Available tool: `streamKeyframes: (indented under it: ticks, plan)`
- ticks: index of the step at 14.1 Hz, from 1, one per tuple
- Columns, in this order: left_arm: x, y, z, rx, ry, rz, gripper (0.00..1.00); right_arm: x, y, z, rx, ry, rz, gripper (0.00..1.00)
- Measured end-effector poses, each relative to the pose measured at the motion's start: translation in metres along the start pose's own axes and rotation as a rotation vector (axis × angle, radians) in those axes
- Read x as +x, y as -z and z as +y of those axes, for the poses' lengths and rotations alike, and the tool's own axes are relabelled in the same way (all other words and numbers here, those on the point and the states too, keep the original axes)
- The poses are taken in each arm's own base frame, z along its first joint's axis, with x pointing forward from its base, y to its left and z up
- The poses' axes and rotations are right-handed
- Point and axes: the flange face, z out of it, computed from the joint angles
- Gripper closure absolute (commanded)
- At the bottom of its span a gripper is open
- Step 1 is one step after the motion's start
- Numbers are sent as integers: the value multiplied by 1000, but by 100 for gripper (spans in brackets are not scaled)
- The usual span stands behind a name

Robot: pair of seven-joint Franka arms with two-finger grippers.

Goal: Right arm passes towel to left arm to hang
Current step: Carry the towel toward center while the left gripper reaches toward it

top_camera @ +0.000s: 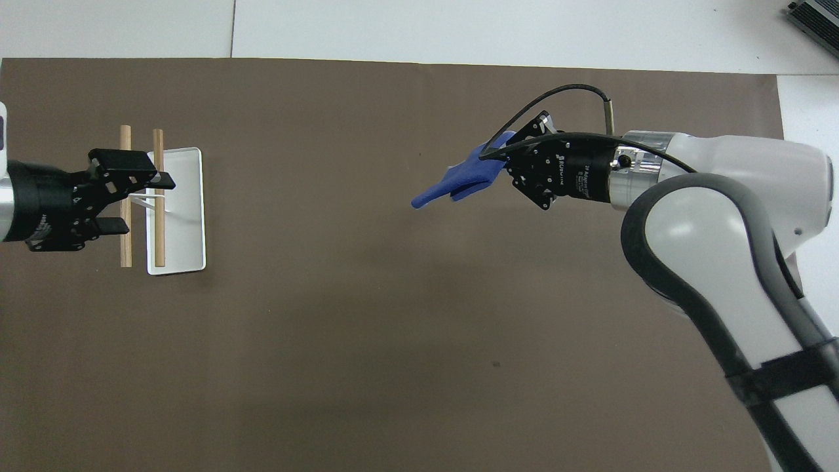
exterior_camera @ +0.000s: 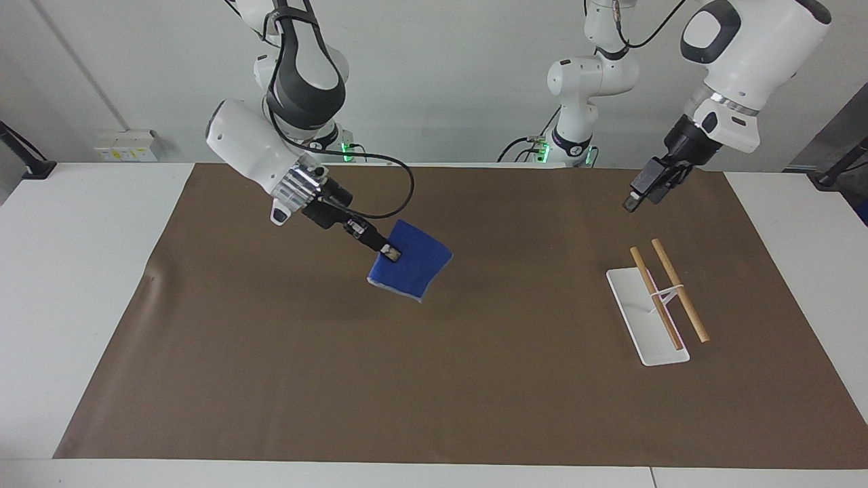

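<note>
The right gripper [exterior_camera: 389, 253] was closed on one edge of the towel [exterior_camera: 413, 267], which was held up in the air over the brown mat [exterior_camera: 434, 379], toward the right arm's end of the table. White lettering was printed on the black body of that gripper in the overhead view, but it could not be read with certainty. The towel was seen as a small royal-blue cloth with a thin pale edging along its lower border, hanging tilted from the fingertips and clear of the mat. The left gripper [top_camera: 141, 196] was held open in the air over the rack [exterior_camera: 647, 317], a white base carrying two wooden rods [exterior_camera: 679, 289], with nothing between its fingers.
</note>
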Motion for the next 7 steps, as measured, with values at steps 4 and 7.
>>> streamKeyframes:
  ticks: [4, 7]
  plan:
    - [-49, -15, 50, -158, 280, 55, 0, -38, -33, -2, 72, -152, -29, 100]
    - [-83, -32, 77, -259, 510, 58, 0, -44, -49, 4, 115, -267, -69, 100]
